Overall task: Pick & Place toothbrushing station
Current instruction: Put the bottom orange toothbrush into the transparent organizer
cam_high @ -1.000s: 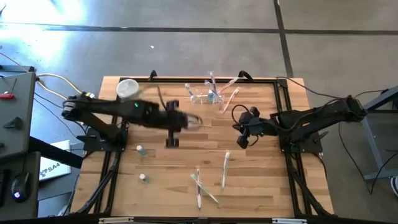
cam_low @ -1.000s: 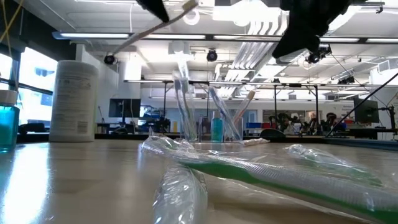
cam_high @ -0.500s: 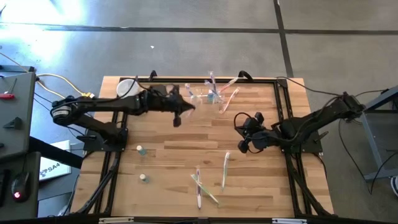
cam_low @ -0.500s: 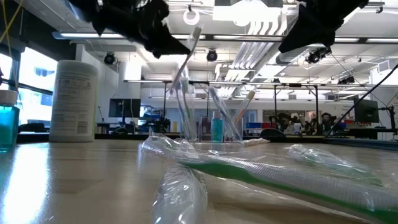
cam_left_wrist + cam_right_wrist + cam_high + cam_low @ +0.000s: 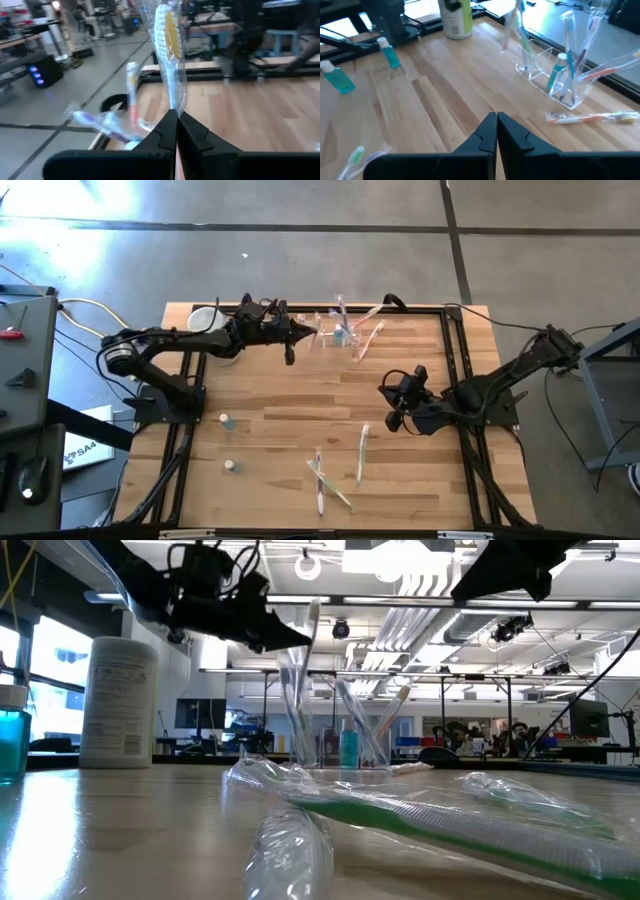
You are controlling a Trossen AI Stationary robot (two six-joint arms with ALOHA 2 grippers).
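left gripper (image 5: 300, 333) pinching wrapped toothbrush (image 5: 169, 60) | toothbrushing station (image 5: 338, 336) just beside (tip-side) | right gripper (image 5: 497, 118) pressed together

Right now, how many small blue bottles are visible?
3. One bottle and a second bottle stand on the table; a third bottle is in the holder. Others may be hidden.

One holder (image 5: 540, 75), at 12 o'clock on the table. One canister (image 5: 118, 700), at 10 o'clock. Three blue bottles: two (image 5: 226, 421) (image 5: 230, 465) at 8 o'clock, a third (image 5: 557, 70) inside the holder. Three wrapped brushes (image 5: 318, 475) (image 5: 361, 452) (image 5: 338, 495) loose at 6 o'clock. One orange brush (image 5: 590, 117) flat just beside the holder. Three or four brushes upright in the holder, exact count unclear. One yellow brush (image 5: 167, 45), wrapped, pinched in the left gripper (image 5: 176, 117) at 11 o'clock
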